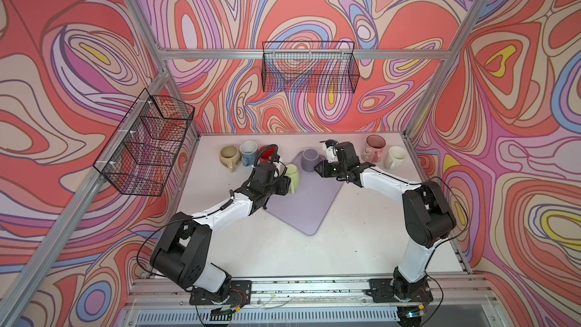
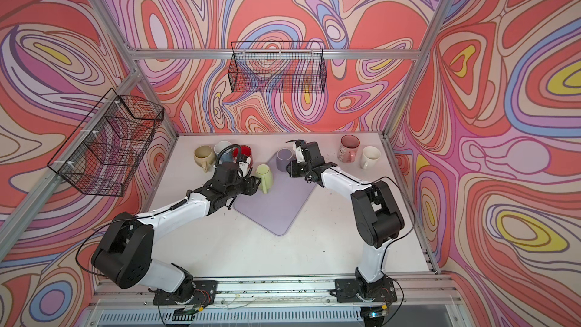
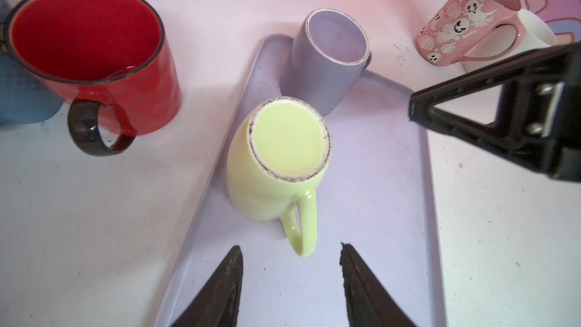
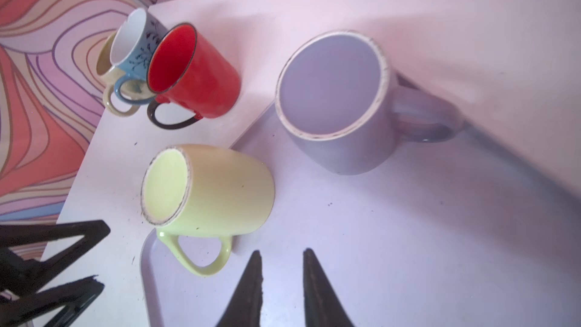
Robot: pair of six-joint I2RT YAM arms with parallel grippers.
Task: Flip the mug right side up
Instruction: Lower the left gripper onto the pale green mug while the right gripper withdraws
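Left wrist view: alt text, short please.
A lime-green mug stands upside down on a lavender mat, its handle just beyond the tips of the open left pincer. A purple mug sits nearby; a red mug stands upright off the mat.

Both top views look steeply down; both close wrist views share the green mug (image 3: 283,152).
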